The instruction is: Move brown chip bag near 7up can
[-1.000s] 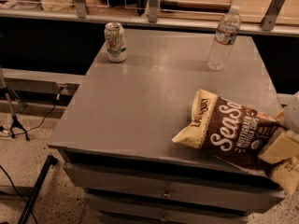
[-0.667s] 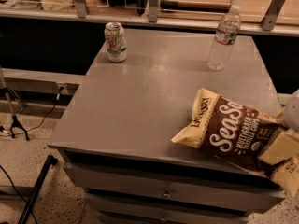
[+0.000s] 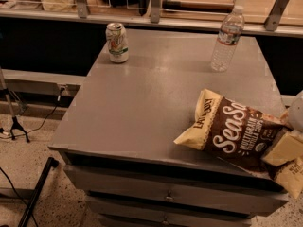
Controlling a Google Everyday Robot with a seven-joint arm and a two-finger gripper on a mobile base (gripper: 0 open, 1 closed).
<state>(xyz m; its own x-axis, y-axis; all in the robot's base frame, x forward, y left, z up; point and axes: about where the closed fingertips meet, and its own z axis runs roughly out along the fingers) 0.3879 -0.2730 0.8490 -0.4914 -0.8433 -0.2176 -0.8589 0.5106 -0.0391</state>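
The brown chip bag [image 3: 232, 134] lies on the grey table [image 3: 142, 108] near its front right corner, with its pale yellow end pointing left. My gripper [image 3: 278, 164] is at the right edge of the view, with its pale fingers [image 3: 284, 149] above and below the bag's right end, closed on it. The 7up can [image 3: 117, 42] stands upright at the table's back left corner, far from the bag.
A clear plastic water bottle [image 3: 226, 39] stands upright at the back right of the table. A rail with metal posts [image 3: 155, 4] runs behind the table. Drawers [image 3: 165, 195] are under the front edge. Stand legs and cables [image 3: 19, 126] are on the floor at the left.
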